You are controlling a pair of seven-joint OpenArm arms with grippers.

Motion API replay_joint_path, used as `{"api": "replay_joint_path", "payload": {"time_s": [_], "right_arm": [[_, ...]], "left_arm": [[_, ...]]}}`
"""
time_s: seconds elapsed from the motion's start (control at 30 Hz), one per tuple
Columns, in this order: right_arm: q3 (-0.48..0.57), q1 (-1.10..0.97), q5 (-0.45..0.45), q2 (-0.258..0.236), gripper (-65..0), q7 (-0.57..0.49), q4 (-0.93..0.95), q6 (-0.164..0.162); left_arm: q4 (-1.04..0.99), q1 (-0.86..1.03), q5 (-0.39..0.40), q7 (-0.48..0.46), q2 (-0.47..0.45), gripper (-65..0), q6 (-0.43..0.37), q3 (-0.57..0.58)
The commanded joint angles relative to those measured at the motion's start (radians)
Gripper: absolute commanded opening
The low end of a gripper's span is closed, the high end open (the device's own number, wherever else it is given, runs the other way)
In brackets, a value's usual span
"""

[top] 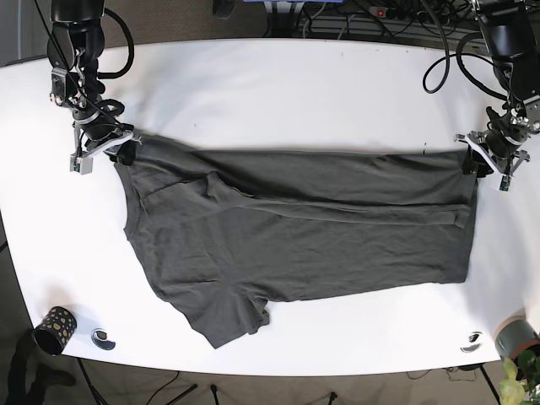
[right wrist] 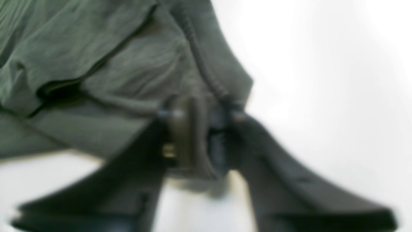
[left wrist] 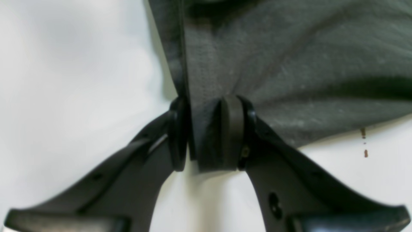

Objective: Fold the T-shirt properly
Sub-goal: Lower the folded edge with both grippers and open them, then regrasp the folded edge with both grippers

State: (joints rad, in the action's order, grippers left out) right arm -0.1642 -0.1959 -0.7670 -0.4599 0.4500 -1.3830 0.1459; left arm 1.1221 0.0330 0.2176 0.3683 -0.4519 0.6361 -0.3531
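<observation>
The left end effector (left wrist: pixel 206 132), matte black plastic, is clamped on a hem corner of the soft dark grey cotton T-shirt (top: pixel 295 228). The right end effector (right wrist: pixel 206 129) pinches its ribbed collar edge. The shirt lies stretched between them, wrinkled, on the smooth white table (top: pixel 278 93).

A white table (top: pixel 278 84) with rounded corners filled most of the base view, evenly lit with only soft shadows. Beyond its far edge, at twelve to one o'clock, black cables (top: pixel 354 18) lay tangled on a dark floor. At seven o'clock a dark cup with pale dots (top: pixel 52 328) stood at the table's corner, a small round black-and-white object (top: pixel 103 339) just beside it. At five o'clock sat a similar small object (top: pixel 472 341), a grey pot (top: pixel 515 337) and green leaves (top: pixel 521 378).
</observation>
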Motion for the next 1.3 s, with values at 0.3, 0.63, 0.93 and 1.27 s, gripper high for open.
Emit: {"api": "replay_joint_path", "payload": {"time_s": [0.3, 0.63, 0.93, 1.27], "right_arm": [[-0.010, 0.025, -0.006, -0.112, -58.3, -0.009, 0.009, 0.001], [-0.011, 0.046, 0.024, -0.142, -47.4, -0.009, 0.020, 0.001], [-0.010, -0.038, 0.034, -0.099, -20.5, -0.009, -0.135, 0.001], [-0.007, -0.067, 0.036, -0.035, -20.6, -0.009, -0.114, 0.001]], "left_arm": [[0.005, 0.003, -0.031, 0.042, -0.014, -49.7, -0.003, -0.001], [0.005, 0.003, -0.033, 0.042, -0.017, -49.3, -0.003, 0.001], [0.006, -0.002, -0.031, 0.044, -0.015, -45.1, 0.034, -0.004], [0.125, 0.008, -0.031, 0.048, 0.032, -22.6, 0.062, -0.149]]}}
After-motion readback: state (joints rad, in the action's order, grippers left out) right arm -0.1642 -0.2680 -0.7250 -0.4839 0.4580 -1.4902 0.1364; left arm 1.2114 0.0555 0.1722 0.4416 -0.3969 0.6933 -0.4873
